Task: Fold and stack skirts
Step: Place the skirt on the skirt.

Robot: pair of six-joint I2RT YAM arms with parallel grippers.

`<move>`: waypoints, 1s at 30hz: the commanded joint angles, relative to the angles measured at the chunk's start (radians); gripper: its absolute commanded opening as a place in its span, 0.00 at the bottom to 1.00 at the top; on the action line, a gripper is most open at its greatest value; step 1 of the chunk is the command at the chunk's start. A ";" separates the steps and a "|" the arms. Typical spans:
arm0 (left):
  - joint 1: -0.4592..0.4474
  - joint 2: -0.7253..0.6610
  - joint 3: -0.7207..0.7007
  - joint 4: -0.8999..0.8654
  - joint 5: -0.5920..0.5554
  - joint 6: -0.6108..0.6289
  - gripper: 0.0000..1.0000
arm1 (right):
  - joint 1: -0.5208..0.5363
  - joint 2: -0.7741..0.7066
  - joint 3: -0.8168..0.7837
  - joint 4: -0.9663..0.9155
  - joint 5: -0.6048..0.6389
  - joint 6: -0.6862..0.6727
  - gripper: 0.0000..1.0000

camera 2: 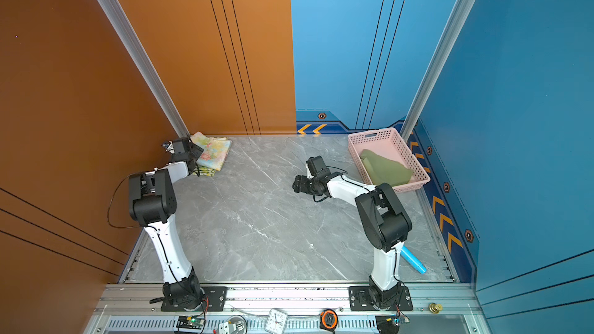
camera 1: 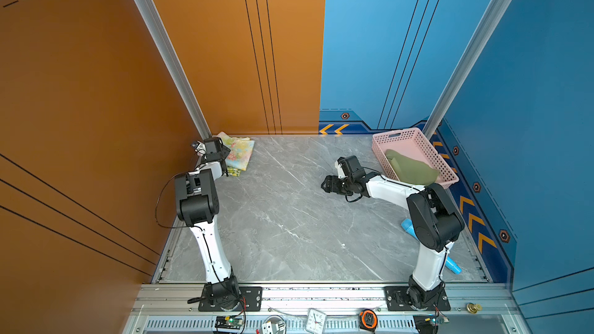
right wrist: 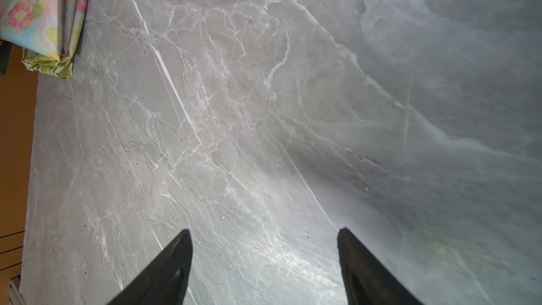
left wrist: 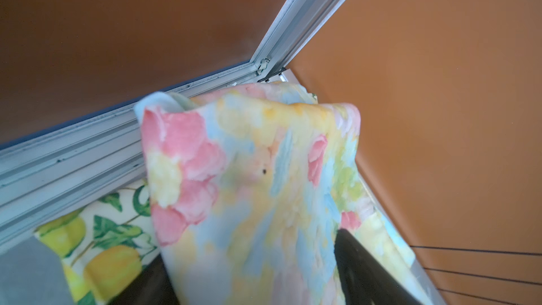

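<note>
left end effector [left wrist: 246, 253] spread about the pastel floral skirt [left wrist: 249, 156] atop the lemon-print skirt [left wrist: 111, 244], against the orange wall [left wrist: 440, 112] — right end effector [right wrist: 264, 236] spread over grey marble worktop [right wrist: 234, 112].

A: What do your arms look like?
B: Your left arm [camera 1: 218, 261], right arm [camera 1: 430, 265]: white links, bulky black joints, thin black cable [camera 1: 208, 250] running along each shell.
A: Bases?
B: Black mounting plates [camera 1: 252, 298], silver screws at corners, you see.
</note>
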 commanded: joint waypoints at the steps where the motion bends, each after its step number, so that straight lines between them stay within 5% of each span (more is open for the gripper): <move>1: 0.004 -0.061 0.082 -0.239 -0.076 0.030 1.00 | -0.006 -0.061 -0.008 -0.005 0.005 -0.006 0.79; 11: 0.004 -0.137 0.129 -0.624 -0.201 0.056 0.98 | -0.016 -0.119 -0.007 -0.038 0.016 -0.019 0.82; 19: -0.029 -0.290 0.004 -0.627 -0.179 0.164 0.98 | -0.044 -0.188 -0.003 -0.054 0.060 -0.057 1.00; 30: -0.203 -0.538 -0.106 -0.602 -0.092 0.382 0.98 | -0.072 -0.200 0.110 -0.104 0.208 -0.133 1.00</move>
